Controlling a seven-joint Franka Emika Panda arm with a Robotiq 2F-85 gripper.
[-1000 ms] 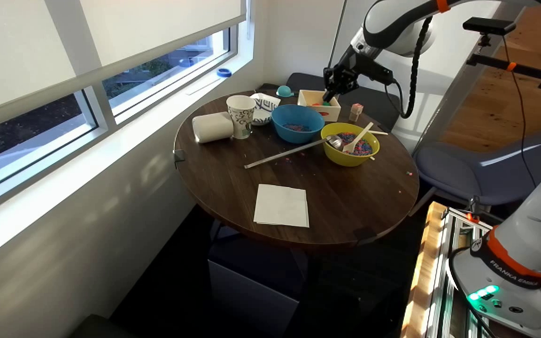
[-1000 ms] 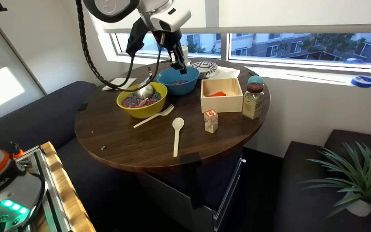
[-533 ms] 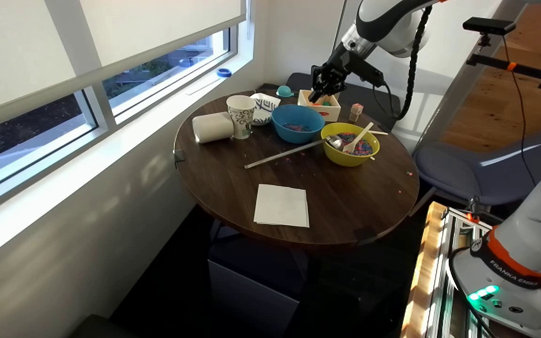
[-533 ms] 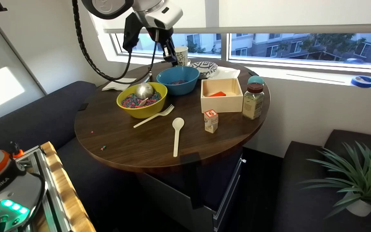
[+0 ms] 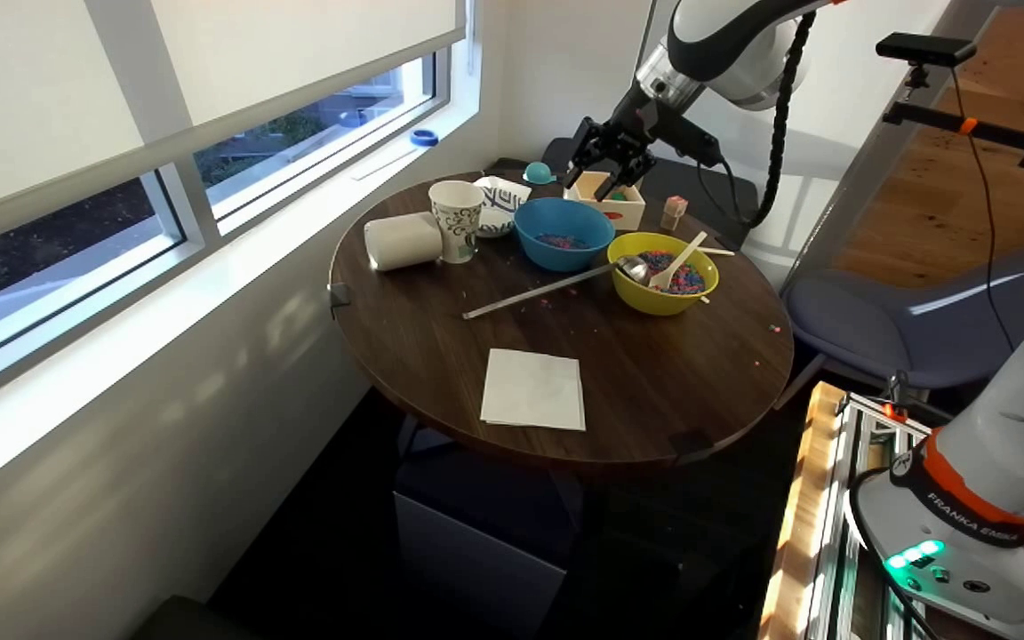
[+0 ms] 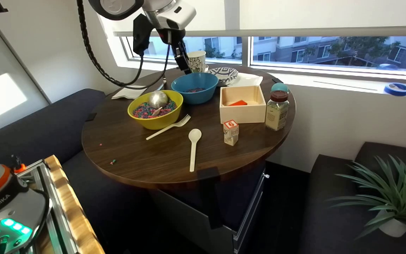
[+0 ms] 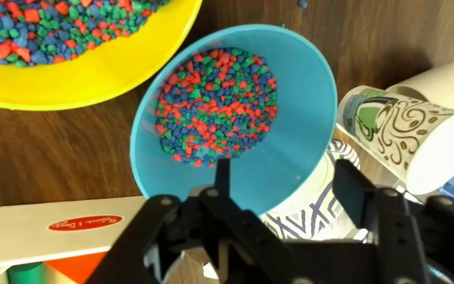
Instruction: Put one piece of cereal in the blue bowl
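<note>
The blue bowl [image 7: 294, 90] holds a layer of small red, green and dark blue cereal pieces [image 7: 215, 102]; it shows in both exterior views too. Over the bowl's rim, in the wrist view, my gripper [image 7: 282, 162] stands open, with nothing between its spread fingers. One finger [image 7: 222, 177] appears over the bowl's interior, the opposite one over a patterned plate. In an exterior view the gripper [image 5: 587, 188] hangs above and behind the blue bowl. No single piece can be made out on the fingers. More cereal lies in the yellow-green bowl [image 7: 140, 67].
A wooden box [image 6: 243, 114] stands beside the blue bowl. Close by are a paper cup [image 7: 400, 126], a cup on its side [image 5: 403, 242] and a patterned plate [image 6: 226, 74]. A ladle [image 5: 539, 292] rests across the yellow-green bowl. Blocks [image 6: 231, 133] and a jar [image 6: 277, 111] stand nearby.
The gripper has shifted leftward in both exterior views. Its fingers, close together before, have now spread apart. The bowls have stayed in place.
</note>
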